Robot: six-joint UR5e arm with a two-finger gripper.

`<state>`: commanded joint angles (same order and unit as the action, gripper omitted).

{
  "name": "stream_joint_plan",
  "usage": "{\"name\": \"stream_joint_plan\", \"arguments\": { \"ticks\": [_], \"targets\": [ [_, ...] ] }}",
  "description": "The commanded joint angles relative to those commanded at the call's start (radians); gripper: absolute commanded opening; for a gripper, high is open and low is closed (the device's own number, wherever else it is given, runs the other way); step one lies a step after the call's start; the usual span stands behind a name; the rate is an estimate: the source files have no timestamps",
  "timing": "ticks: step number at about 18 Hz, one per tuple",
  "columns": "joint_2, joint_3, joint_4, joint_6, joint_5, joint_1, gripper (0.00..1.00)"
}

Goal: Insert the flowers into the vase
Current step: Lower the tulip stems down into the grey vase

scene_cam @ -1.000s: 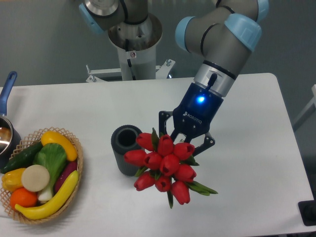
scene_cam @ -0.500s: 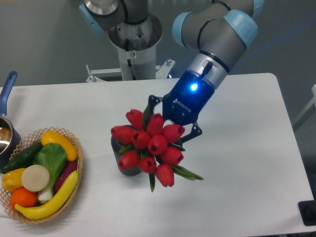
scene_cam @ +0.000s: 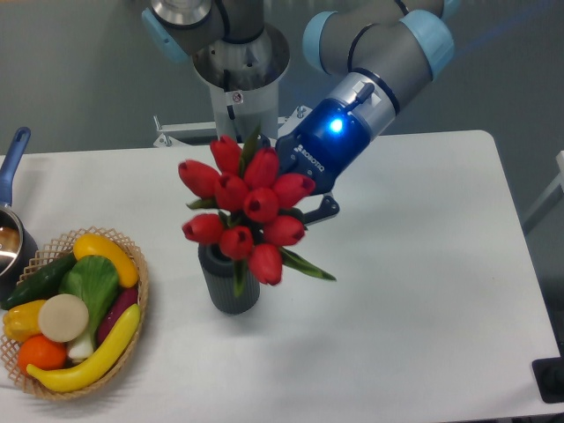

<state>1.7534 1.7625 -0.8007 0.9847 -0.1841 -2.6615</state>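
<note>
The black fingers (scene_cam: 324, 208) of the blue-lit two-finger gripper (scene_cam: 295, 196) are clamped on the stems of the bunch of red tulip buds with green leaves (scene_cam: 247, 216), though the buds hide most of the grip. The bunch counts about ten plump, glossy red buds packed in a tight cluster, with one long green leaf jutting out to the lower right. It sits directly over the small dark grey ribbed cylindrical vase (scene_cam: 231, 286), partly hiding its mouth from view; the vase stands upright on the white table (scene_cam: 423, 291), right of a wicker basket of colourful fruit and vegetables (scene_cam: 70, 310).
</note>
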Motion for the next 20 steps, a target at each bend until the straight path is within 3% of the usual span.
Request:
{"name": "stream_joint_plan", "arguments": {
  "ticks": [12, 20],
  "targets": [
    [-0.006, 0.103, 0.000, 0.132, 0.018, 0.023, 0.34],
    [-0.006, 0.233, 0.000, 0.311, 0.017, 0.034, 0.34]
  ]
}}
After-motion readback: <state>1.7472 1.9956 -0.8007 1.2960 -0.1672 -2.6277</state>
